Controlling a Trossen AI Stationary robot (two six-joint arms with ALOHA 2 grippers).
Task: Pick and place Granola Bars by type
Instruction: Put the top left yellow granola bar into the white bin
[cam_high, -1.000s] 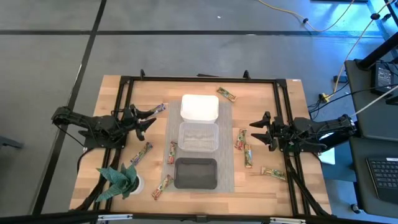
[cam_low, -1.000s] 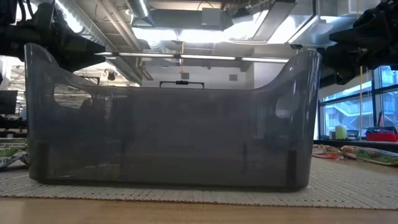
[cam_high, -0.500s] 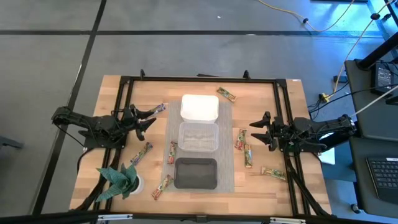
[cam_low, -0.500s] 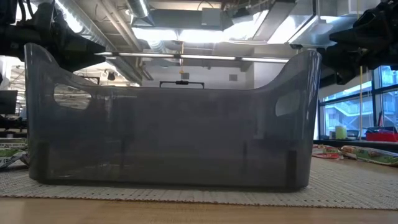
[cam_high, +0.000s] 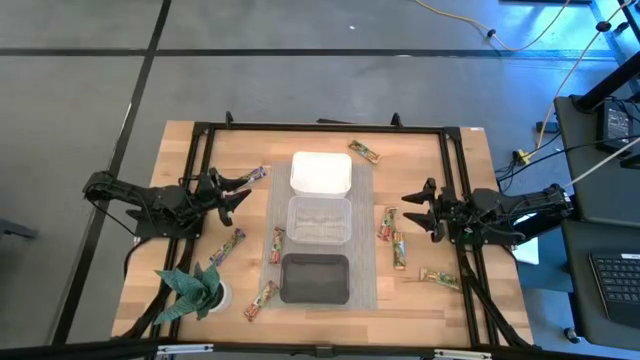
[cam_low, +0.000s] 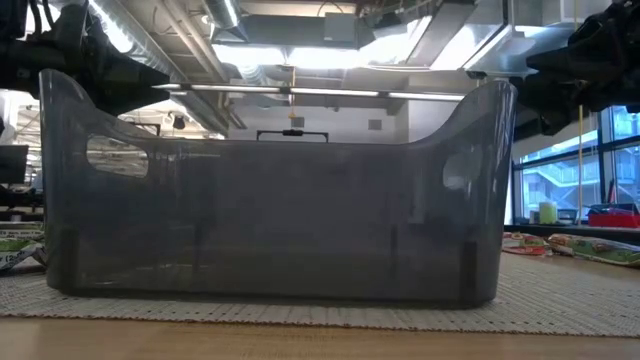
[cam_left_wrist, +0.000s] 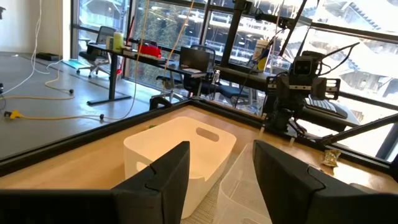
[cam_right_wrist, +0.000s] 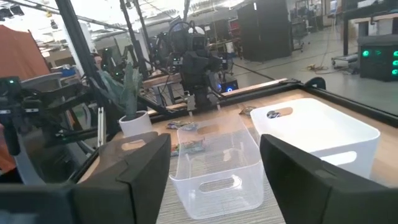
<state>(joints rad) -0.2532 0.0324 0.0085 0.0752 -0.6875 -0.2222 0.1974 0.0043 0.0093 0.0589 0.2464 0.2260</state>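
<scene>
Right now your left arm stretches in low from the table's (cam_high: 420, 290) left edge, its left gripper (cam_high: 238, 193) part open and empty, hovering just beside a purple-blue bar (cam_high: 256, 175). Your right arm mirrors it from the right edge, the right gripper (cam_high: 413, 213) also released and holding nothing, near two Granola Bars (cam_high: 386, 224) lying on the wood. Between the arms, on a grey mat (cam_high: 364, 262), stand the white tub (cam_high: 321, 172), clear tub (cam_high: 319, 219) and black tub (cam_high: 315, 278) in a row. Other bars lie scattered around the mat.
</scene>
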